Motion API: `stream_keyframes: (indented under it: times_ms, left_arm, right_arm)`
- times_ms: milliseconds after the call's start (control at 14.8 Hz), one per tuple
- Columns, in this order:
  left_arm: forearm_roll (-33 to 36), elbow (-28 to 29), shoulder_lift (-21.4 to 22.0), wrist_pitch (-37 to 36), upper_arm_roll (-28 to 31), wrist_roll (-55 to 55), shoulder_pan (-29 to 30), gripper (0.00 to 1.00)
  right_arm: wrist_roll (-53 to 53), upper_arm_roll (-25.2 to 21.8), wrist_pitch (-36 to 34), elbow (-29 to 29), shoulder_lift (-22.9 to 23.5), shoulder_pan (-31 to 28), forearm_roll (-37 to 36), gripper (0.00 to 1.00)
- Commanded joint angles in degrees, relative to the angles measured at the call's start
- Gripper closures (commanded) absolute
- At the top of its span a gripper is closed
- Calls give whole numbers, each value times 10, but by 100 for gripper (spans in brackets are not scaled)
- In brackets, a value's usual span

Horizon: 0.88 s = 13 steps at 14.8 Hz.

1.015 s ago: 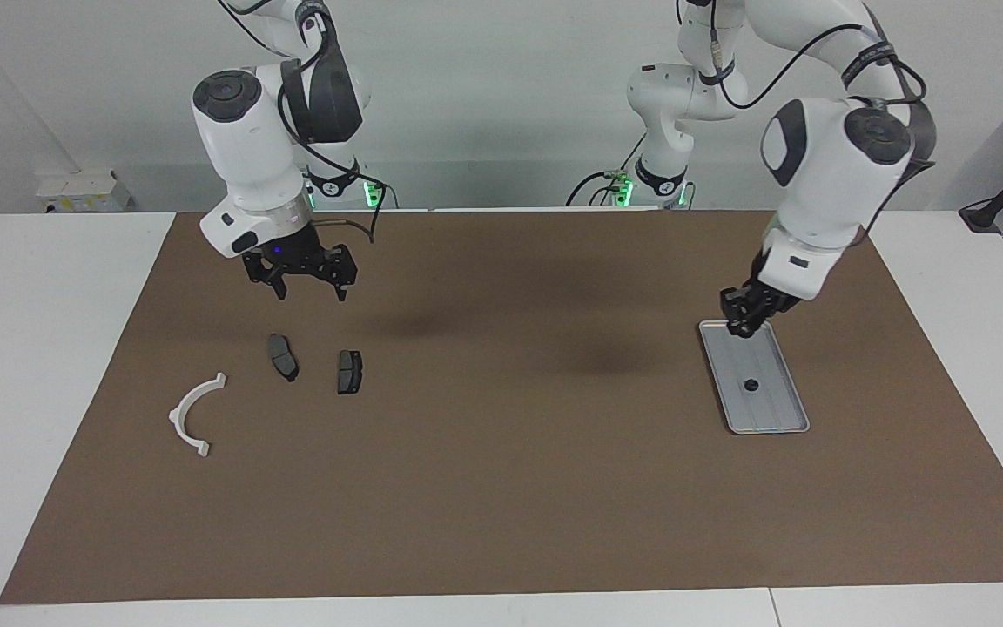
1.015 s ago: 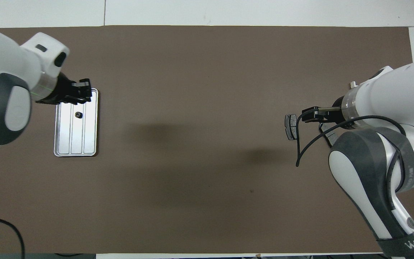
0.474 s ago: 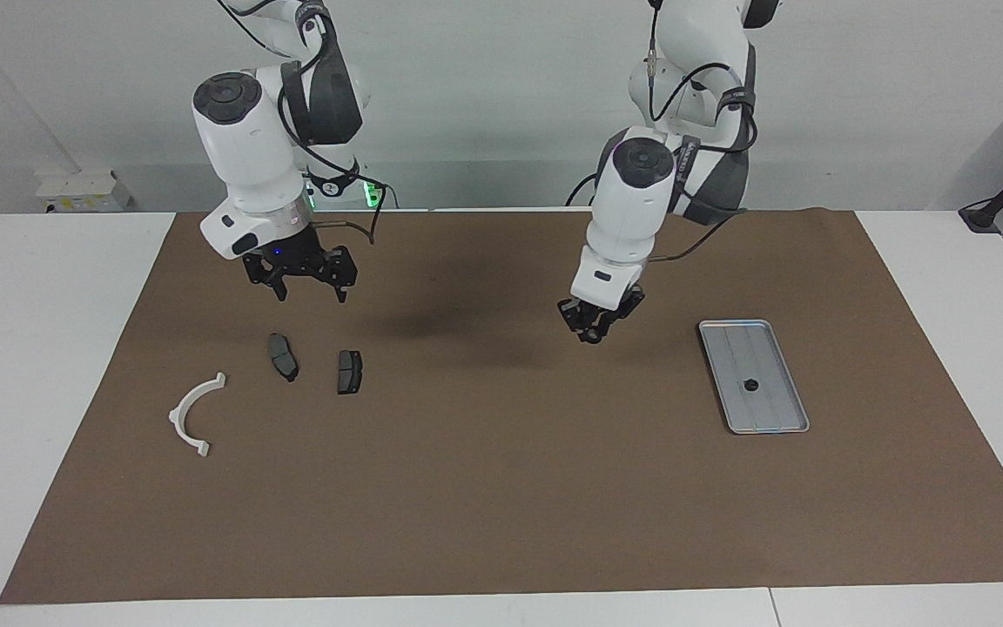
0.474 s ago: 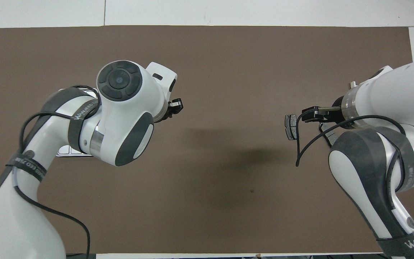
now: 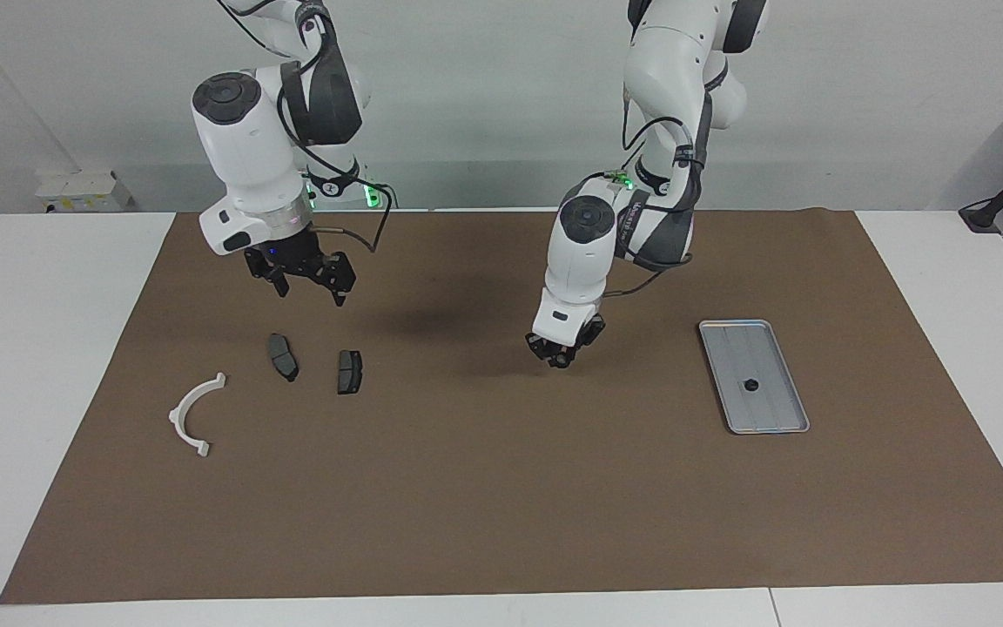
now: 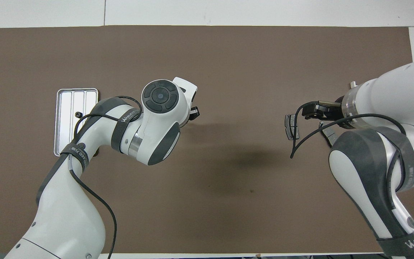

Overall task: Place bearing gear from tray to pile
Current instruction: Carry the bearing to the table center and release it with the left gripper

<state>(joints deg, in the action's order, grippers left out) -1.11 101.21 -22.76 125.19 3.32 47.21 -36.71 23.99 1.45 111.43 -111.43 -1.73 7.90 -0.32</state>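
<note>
Change: 1 second ago my left pincer (image 5: 562, 351) was high over the tray. Now it is low over bare brown mat (image 5: 501, 488) mid-worktop, between tray and pile, well apart from both. It has swung toward the pile.

Whether this pincer is pinching anything, I cannot tell; nothing shows clearly at its tip.

1 bearing gear (image 5: 750, 384) lies on the tray, same spot as before, tray sitting toward the left arm's end of the worktop. So at least 1 gear is not yet moved.

My right pincer (image 5: 301, 277) waits spread and empty, over the mat just robot-side of the 2 brake pads (image 5: 283, 357). It has turned a little.

Pile unchanged: white arc (image 5: 178, 416) and both pads, toward the right arm's end.

Views: the facing view shows my left pincer clear of the mat, and the whole arc. Overhead, my right arm hides nearly all of the arc and part of 1 pad, and my left arm overlaps the tray's edge.
</note>
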Motion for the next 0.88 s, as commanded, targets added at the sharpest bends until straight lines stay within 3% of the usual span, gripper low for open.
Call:
stream_keyframes:
  times_ms: [0, 812]
  left_arm:
    - [15, 37, 2, 48, 12, 12, -12, 100]
    - [17, 79, 1, 114, 12, 13, -13, 100]
  right_arm:
    - [8, 0, -2, -4, -6, -3, 13, 0]
    - [0, 0, -7, -5, -7, 0, 11, 0]
